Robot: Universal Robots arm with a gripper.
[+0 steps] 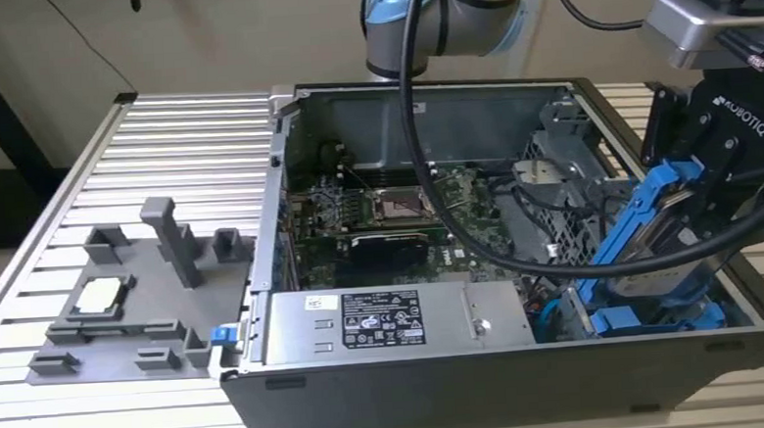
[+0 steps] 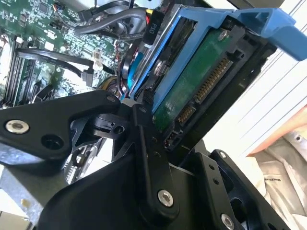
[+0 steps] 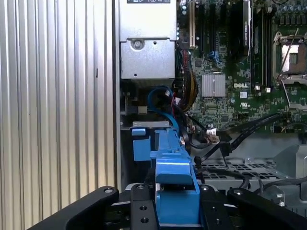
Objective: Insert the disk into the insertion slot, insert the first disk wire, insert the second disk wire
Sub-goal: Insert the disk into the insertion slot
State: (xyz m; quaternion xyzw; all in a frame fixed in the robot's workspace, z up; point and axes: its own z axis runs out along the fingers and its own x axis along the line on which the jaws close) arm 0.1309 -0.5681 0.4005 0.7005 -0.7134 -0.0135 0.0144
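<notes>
While the disk (image 1: 645,244) hangs tilted in its blue carrier over the insertion slot (image 1: 656,319) at the exterior view's right end of the computer case (image 1: 496,389), the gripper (image 1: 695,202) pinches its upper part.

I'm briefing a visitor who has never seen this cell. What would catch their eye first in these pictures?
The bright blue carrier of the disk stands out first, held tilted by the black gripper over the end of the open computer case at the exterior view's right. Next come the green motherboard inside the case and the silver power-supply box along its near wall.
</notes>
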